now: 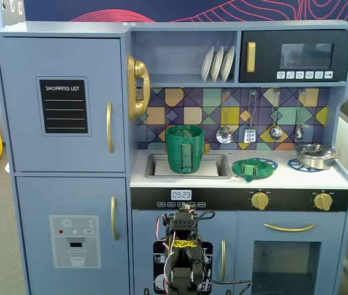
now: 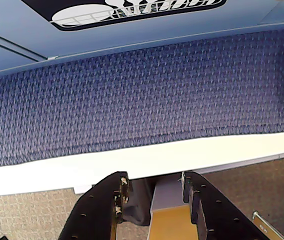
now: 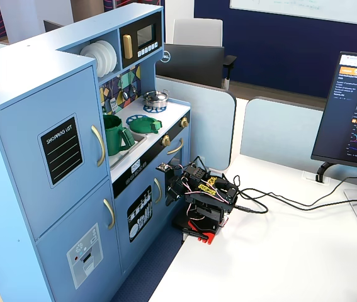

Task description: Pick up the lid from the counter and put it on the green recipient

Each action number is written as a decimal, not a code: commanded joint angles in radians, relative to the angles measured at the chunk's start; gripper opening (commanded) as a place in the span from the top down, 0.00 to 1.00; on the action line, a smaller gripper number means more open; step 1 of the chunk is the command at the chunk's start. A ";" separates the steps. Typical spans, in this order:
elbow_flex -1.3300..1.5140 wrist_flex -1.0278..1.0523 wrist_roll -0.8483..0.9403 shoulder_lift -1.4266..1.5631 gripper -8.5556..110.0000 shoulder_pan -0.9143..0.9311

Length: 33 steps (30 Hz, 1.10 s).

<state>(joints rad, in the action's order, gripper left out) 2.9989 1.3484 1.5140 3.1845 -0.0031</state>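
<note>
The hand (image 2: 154, 186) sits at the bottom edge of the wrist view, its two dark fingers (image 2: 101, 205) apart with nothing between them. Below them lies a band of textured blue carpet (image 2: 147, 100), then a white strip, then speckled beige floor. The blue front of the toy kitchen (image 2: 131, 30) fills the top of that view.

In a fixed view the arm (image 3: 203, 198) is folded low at the edge of a white table (image 3: 279, 251), close to the kitchen's lower doors. Cables run from it across the table toward a monitor (image 3: 351, 110).

The lid (image 1: 251, 168), a flat round green plastic disc with a blocky centre knob, lies on the white counter (image 1: 302, 178). It rests over a blue spoked burner ring (image 1: 267, 165), right of the recessed sink (image 1: 155, 165) in that view. The green recipient (image 1: 185, 149), a ribbed dark-green cup with a vertical strap handle, stands upright in the sink, open at the top. A shiny steel pot (image 1: 315, 155) sits on the far right burner.

Behind the counter is a multicoloured geometric tile backsplash (image 1: 167, 104) hung with metal utensils (image 1: 250, 117). White plates (image 1: 218, 62) stand in the shelf above, beside a black microwave (image 1: 296, 56). The room holds office partitions (image 3: 279, 126) and a chair (image 3: 197, 31).
</note>
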 commanded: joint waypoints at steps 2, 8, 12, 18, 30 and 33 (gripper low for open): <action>-0.002 0.184 0.029 -0.006 0.93 0.089; -0.002 0.184 0.029 -0.006 0.93 0.089; -0.002 0.184 0.028 -0.006 0.93 0.103; -0.089 -0.060 0.064 -0.028 0.90 0.253; -0.535 -0.787 0.084 -0.360 0.68 0.584; -0.537 -0.985 0.097 -0.400 0.58 0.632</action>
<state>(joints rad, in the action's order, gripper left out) 2.5510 0.5921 1.6137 2.8302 0.5645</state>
